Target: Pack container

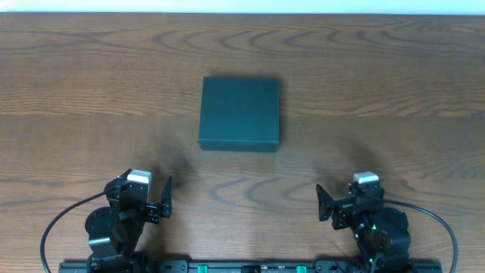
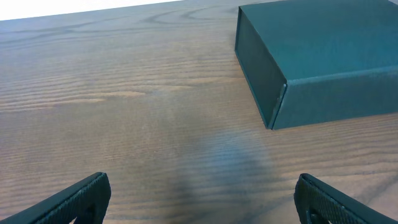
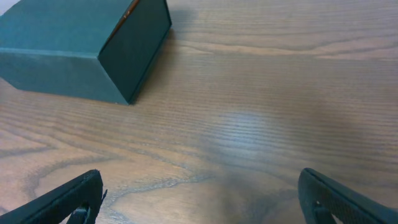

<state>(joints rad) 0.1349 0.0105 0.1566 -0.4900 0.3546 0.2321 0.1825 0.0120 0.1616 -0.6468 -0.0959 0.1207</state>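
Note:
The container (image 1: 239, 113) is a dark teal-black, roughly square box, lid shut, lying flat at the middle of the wooden table. It shows at the upper right of the left wrist view (image 2: 317, 59) and the upper left of the right wrist view (image 3: 81, 46). My left gripper (image 1: 159, 201) is open and empty near the front edge, left of the box; its fingertips frame bare wood (image 2: 202, 198). My right gripper (image 1: 327, 205) is open and empty near the front edge, right of the box (image 3: 199, 198). No snack packets are in view.
The wooden table (image 1: 379, 91) has a pale edge along its far side. The arm bases and black cables (image 1: 53, 227) sit at the front edge.

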